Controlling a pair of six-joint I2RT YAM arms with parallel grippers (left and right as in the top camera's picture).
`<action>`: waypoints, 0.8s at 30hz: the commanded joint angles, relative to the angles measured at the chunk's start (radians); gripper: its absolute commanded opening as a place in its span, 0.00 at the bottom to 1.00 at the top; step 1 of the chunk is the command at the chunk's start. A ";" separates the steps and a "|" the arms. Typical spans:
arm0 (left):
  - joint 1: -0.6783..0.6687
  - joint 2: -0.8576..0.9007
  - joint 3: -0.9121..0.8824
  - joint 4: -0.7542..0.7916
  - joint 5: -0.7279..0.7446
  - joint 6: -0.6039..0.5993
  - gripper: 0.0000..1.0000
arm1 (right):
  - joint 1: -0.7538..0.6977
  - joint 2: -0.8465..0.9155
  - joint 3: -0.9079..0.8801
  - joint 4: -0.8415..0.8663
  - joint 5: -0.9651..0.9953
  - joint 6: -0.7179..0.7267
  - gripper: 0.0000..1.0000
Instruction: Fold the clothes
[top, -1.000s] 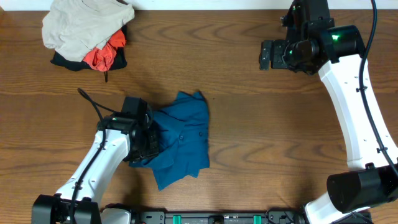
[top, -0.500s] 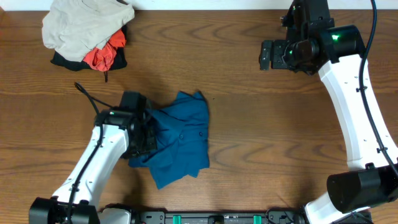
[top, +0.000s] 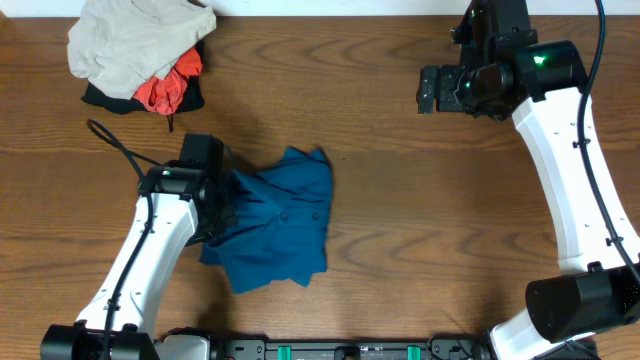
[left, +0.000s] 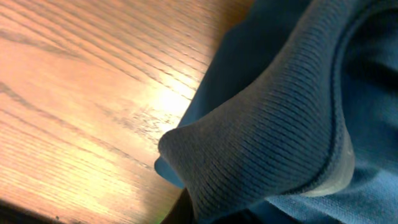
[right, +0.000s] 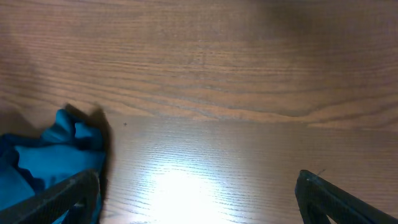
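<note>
A crumpled blue polo shirt (top: 275, 220) lies on the wooden table, centre-left. My left gripper (top: 218, 205) is at its left edge, shut on the shirt's fabric. In the left wrist view the ribbed collar (left: 273, 112) fills the frame right at the jaws. My right gripper (top: 432, 88) hangs high at the back right, open and empty. Its two fingertips show at the bottom corners of the right wrist view (right: 199, 199), with part of the blue shirt (right: 43, 162) at the lower left.
A pile of clothes (top: 140, 50), beige on top with orange and black beneath, sits at the back left corner. A black cable (top: 115, 145) loops out from the left arm.
My left gripper has dragged the shirt's left edge to the left and slightly back; the shirt shifted left with it. The right arm has not moved.
</note>
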 joint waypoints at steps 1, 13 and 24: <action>0.018 0.004 0.021 -0.005 -0.047 -0.022 0.06 | 0.002 0.001 0.001 -0.004 0.004 -0.014 0.98; 0.025 0.057 0.020 0.019 -0.226 -0.085 0.46 | 0.002 0.001 0.001 -0.016 0.004 -0.015 0.98; 0.013 0.006 0.103 -0.057 -0.226 -0.114 0.66 | 0.002 0.001 0.001 -0.033 0.031 -0.041 0.98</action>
